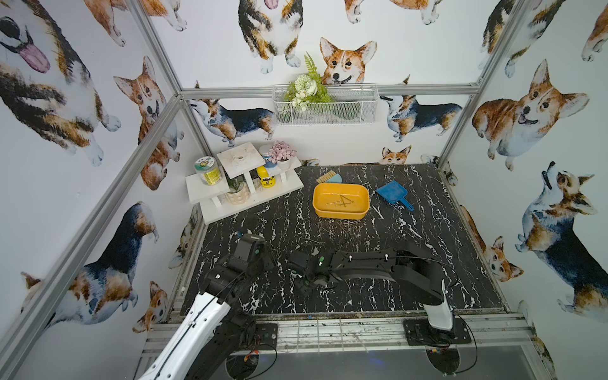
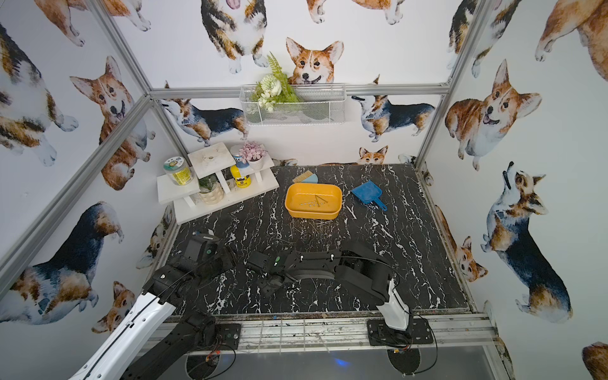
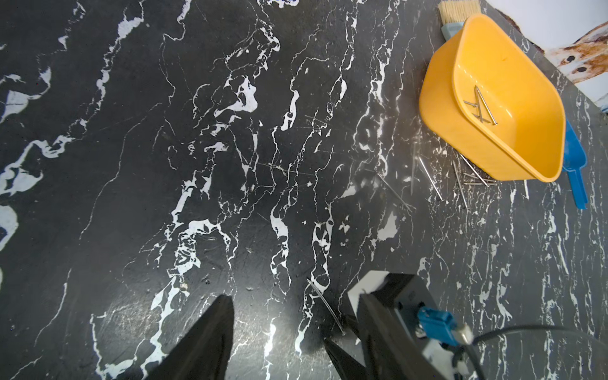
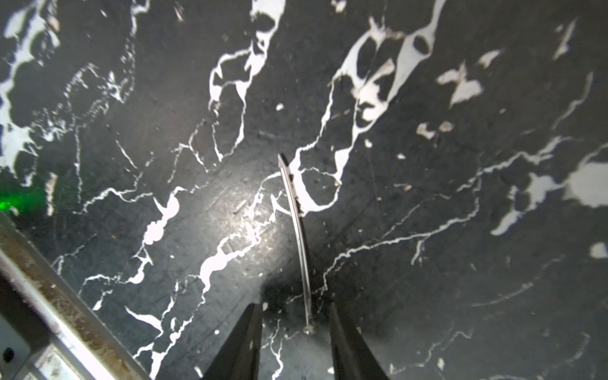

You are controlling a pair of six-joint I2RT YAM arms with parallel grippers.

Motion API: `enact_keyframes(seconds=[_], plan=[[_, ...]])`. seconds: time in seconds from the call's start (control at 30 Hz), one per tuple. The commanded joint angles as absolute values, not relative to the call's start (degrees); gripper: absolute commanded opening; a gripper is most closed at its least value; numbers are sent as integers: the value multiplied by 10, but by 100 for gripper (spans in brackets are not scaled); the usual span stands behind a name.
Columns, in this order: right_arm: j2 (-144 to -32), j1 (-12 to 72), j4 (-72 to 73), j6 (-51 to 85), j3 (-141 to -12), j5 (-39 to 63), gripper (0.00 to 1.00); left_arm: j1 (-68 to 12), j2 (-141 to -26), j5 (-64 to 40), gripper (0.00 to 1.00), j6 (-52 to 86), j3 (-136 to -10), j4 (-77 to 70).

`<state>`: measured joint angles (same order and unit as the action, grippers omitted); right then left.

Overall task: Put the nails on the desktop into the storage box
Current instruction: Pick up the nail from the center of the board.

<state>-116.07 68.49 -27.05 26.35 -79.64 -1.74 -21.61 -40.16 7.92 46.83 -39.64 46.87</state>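
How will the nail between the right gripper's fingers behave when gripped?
The nail is slim, smooth and shiny, so it may roll or slip as the right gripper closes. It lies flat on the hard desktop, leaving little to get under. Probably stiff and very light.

White tiered shelf (image 1: 283, 189) taken as reference. On it: green-lidded jar (image 1: 207, 171), yellow bottle (image 1: 266, 177), pink potted flowers (image 1: 283, 154). Right of it: brush (image 1: 329, 177), then blue dustpan (image 1: 392, 192). Above and right of it: wire basket (image 1: 348, 110) holding artificial flowers (image 1: 306, 88).
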Motion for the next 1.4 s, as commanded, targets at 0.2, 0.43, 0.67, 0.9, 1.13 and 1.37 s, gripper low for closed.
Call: enact_keyframes(seconds=[0.2,0.43,0.67,0.9,1.13,1.37], plan=[[-1165,682,-272,260,-776,-13,32,-208,-399,66,65,460,-393,460],[-1165,681,-267,259,-761,-11,22,-205,-393,37,65,461,-386,437],[-1149,682,-259,260,-742,-13,10,-201,-379,-11,67,460,-373,393],[-1116,675,-248,264,-717,-9,0,-194,-382,-86,67,458,-354,333],[-1058,642,-230,268,-669,3,0,-176,-388,-181,66,460,-327,250],[-1009,613,-229,261,-639,4,0,-172,-384,-258,65,473,-303,170]])
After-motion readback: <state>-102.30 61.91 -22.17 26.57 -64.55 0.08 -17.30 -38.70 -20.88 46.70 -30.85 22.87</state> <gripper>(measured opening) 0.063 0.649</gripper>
